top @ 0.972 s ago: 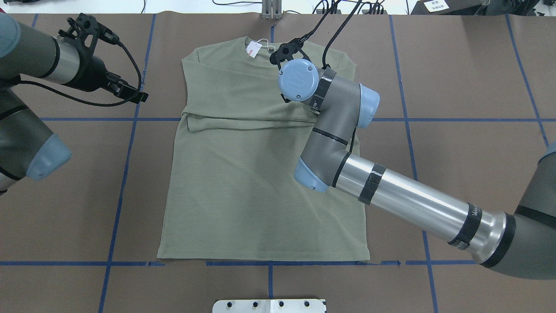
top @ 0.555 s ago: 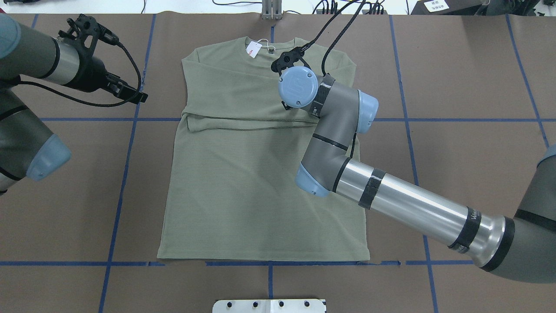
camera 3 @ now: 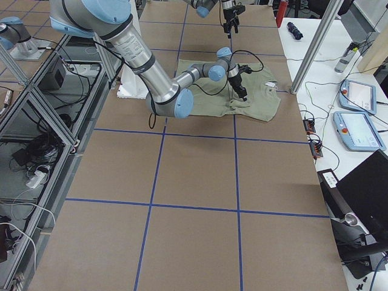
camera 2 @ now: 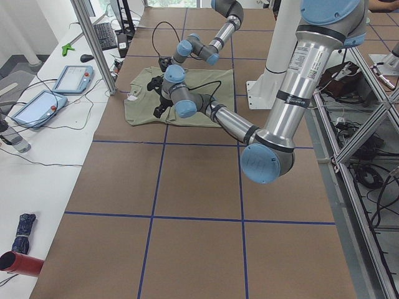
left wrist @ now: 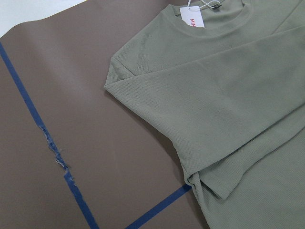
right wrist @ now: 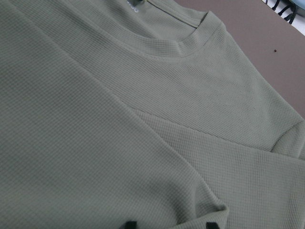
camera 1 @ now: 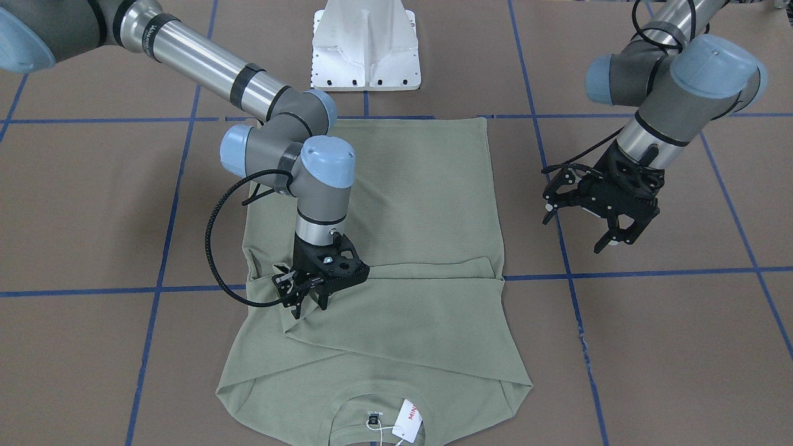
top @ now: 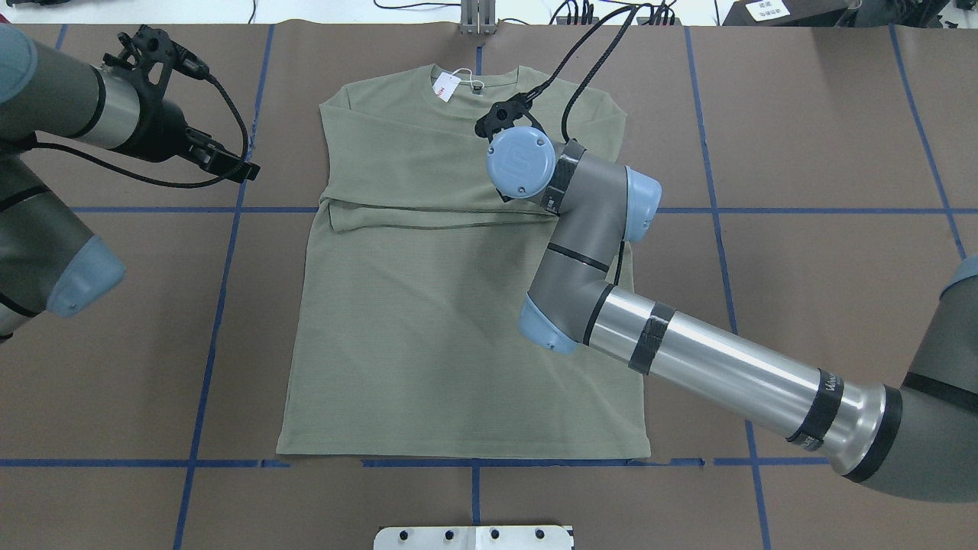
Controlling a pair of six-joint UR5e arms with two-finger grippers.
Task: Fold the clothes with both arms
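Black right pincer (camera 1: 308,303) apparently slightly lowered

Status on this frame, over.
Left tool open, off cloth. Right tool open, low over folded sleeve of sage-green long-sleeved knit shirt. White hang tag at collar, apart from both.

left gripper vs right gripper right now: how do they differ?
Position: the right gripper is over the shirt, at the end of the folded sleeve; the left gripper is off the shirt, above bare table. Height: right is down at the cloth; left hangs clear above the surface. Pose: both are tilted, right slightly more. Shared: both look open, holding nothing.
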